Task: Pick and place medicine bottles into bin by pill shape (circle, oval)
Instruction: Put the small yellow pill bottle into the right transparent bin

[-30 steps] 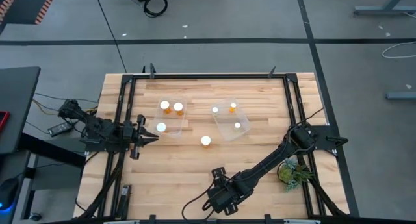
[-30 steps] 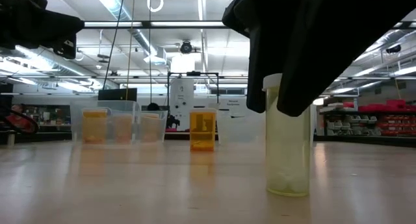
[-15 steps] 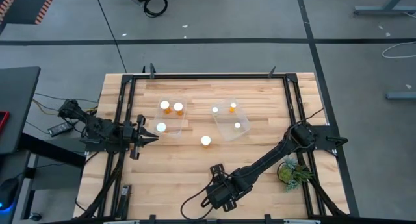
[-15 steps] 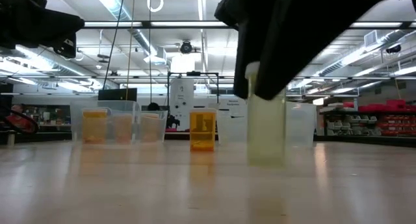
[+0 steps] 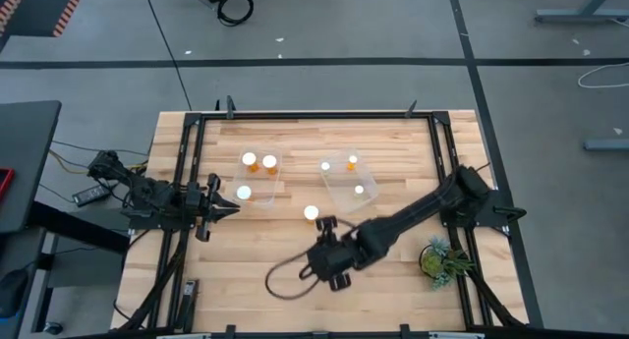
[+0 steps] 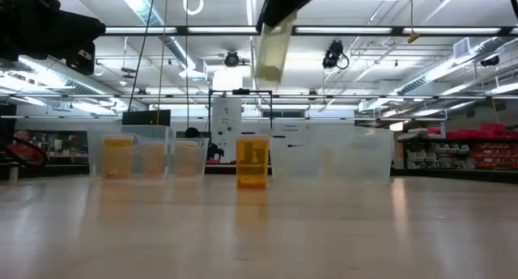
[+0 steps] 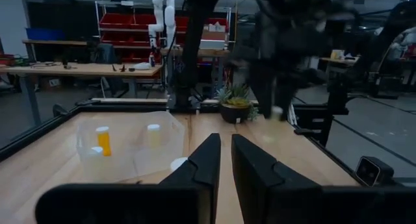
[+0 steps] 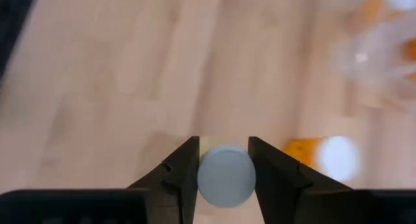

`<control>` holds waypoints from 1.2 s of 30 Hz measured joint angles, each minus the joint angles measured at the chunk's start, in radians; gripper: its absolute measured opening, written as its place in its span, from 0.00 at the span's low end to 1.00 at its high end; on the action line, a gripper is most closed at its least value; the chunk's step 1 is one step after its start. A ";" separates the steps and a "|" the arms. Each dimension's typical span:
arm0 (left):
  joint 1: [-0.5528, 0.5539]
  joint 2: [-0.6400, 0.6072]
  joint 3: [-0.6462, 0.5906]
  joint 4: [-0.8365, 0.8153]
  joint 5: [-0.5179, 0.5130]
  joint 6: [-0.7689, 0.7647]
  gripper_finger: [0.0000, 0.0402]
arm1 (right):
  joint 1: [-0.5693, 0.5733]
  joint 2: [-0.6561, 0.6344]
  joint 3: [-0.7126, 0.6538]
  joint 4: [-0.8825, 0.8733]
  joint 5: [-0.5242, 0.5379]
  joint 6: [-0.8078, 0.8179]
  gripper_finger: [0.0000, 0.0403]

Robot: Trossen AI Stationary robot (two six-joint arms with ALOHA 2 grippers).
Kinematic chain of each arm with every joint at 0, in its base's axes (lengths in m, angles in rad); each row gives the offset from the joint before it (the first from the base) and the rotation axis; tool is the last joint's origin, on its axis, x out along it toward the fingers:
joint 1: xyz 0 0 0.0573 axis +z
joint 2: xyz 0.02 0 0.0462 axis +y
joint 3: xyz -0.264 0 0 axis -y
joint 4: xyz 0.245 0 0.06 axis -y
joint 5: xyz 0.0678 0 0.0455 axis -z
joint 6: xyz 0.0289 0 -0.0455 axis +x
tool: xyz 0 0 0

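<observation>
My right gripper [image 5: 329,249] is over the middle of the table, shut on a pale translucent medicine bottle [image 6: 273,48] with a white cap [image 8: 225,175], high above the table. An orange bottle [image 6: 252,162] stands on its base on the table close by; its white cap shows in the high view [image 5: 312,213]. Three bottles stand in the left clear bin [image 5: 257,178] and three in the right clear bin [image 5: 346,182]. My left gripper [image 5: 224,207] waits shut at the table's left, beside the left bin. My right gripper pinches the bottle's white cap [image 8: 225,160] between its two fingers [image 8: 185,172], one on each side of the cap. The fingers come from above, pointing down. The bottle hangs below them, slightly tilted, lifted clear of the table.
A small green plant [image 5: 437,260] stands near the table's right front. A black frame [image 5: 314,114] runs around the work area. A loose cable loop [image 5: 285,280] trails by my right gripper. Bare wood lies along the near edge.
My right gripper has risen and gone toward the table's far edge, toward the loose orange bottle. The pale bottle, which stood on the table a second ago, is now lifted clear and high above it.
</observation>
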 joint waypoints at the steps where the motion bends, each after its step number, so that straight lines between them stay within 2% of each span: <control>1: 0.000 0.000 0.000 0.000 0.000 0.000 0.11 | -0.013 -0.014 0.000 -0.005 0.009 -0.010 0.33; 11: 0.000 0.000 0.000 0.001 0.000 0.000 0.12 | -0.166 -0.108 0.000 -0.079 0.037 -0.125 0.33; 19: 0.000 0.000 0.000 0.003 0.000 0.001 0.12 | -0.293 -0.132 0.000 -0.239 0.037 -0.151 0.33; 30: 0.000 0.000 0.000 -0.003 0.000 0.001 0.12 | -0.407 -0.133 -0.001 -0.274 0.018 -0.171 0.33; 36: 0.000 0.000 0.000 -0.003 0.000 0.001 0.13 | -0.466 -0.133 -0.077 -0.265 -0.020 -0.178 0.33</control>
